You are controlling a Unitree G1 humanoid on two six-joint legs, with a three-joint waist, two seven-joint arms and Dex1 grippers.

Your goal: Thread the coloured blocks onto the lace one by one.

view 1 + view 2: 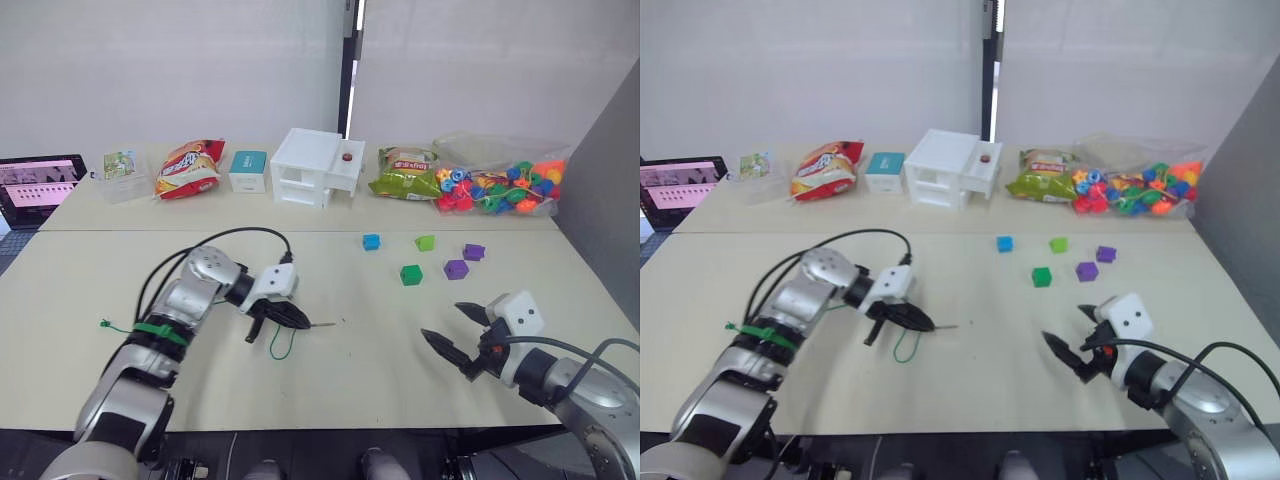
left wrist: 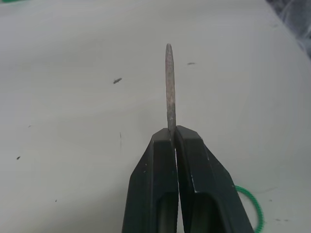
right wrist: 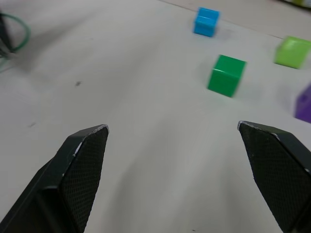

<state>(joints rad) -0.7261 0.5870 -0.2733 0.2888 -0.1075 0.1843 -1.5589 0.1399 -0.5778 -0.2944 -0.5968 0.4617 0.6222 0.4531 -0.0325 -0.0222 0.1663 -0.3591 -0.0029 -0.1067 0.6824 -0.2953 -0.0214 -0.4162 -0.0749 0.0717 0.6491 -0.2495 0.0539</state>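
At table centre, left gripper (image 1: pixel 300 320) has its fingers pressed together on the lace (image 1: pixel 283 345), pinching it just behind the stiff dark tip (image 2: pixel 169 87), which sticks straight out past the fingertips toward the robot's right. Green cord loops down onto the table (image 1: pixel 330 390) beneath the gripper.

Right gripper (image 1: pixel 462 335) is spread wide and holds nothing, low over the table near the front edge, well apart from the lace tip.

Blocks all loose, none threaded: dark green block (image 1: pixel 410 275) nearest the right gripper, purple block (image 1: pixel 456 269) beside it, second purple block (image 1: pixel 474 252), light green block (image 1: pixel 425 243) and blue block (image 1: pixel 371 242) further back.

Risks, as judged:
- A right-hand grasp covering a block's hole would leave the tip nowhere to enter.
- A good length of tip protrudes; a slight misalignment could bend it or push it back through the pinch.
- Blocks are small and may skid away from the closing fingers.
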